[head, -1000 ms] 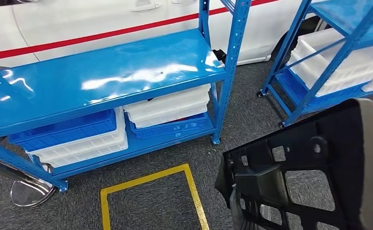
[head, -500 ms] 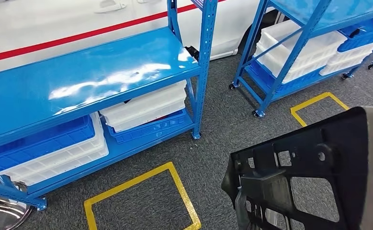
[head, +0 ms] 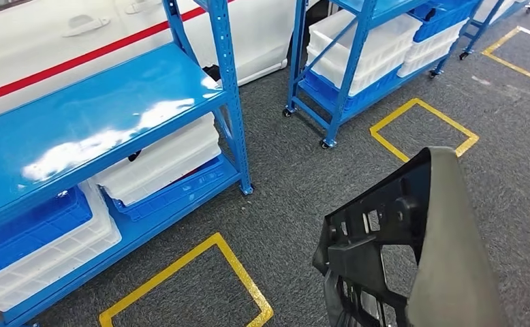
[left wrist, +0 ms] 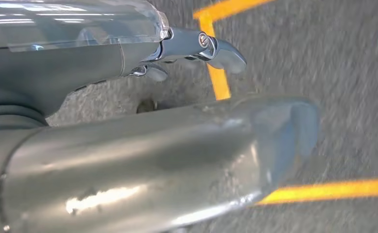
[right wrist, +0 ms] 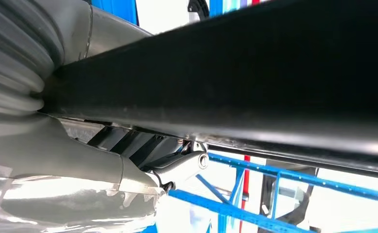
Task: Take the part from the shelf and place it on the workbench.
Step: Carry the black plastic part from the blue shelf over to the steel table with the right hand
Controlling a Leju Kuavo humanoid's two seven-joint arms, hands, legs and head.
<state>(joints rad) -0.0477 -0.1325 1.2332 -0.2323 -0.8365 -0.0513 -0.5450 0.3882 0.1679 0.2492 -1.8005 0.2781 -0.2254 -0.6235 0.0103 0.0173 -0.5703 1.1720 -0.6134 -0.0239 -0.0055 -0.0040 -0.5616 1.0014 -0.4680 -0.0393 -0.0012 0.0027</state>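
The part is a black plastic lattice panel with a grey-beige outer face. It stands upright and edge-on at the lower right of the head view, above the grey carpet. In the right wrist view the same part runs across as a thick black bar, and my right hand grips it from below, thumb and fingers wrapped around its edge. My left hand hangs over the floor near yellow tape, holding nothing, its fingers loosely extended. The blue shelf stands at the left with a bare, glossy top board.
White and blue bins fill the shelf's lower level. A second blue rack on wheels stands behind with white bins. Yellow tape squares mark the grey carpet. A white car body with a red stripe is behind the shelf.
The camera has swung right: shelf and floor marks slid left and the second rack came further into view. The part stays at lower right, now turned more edge-on.
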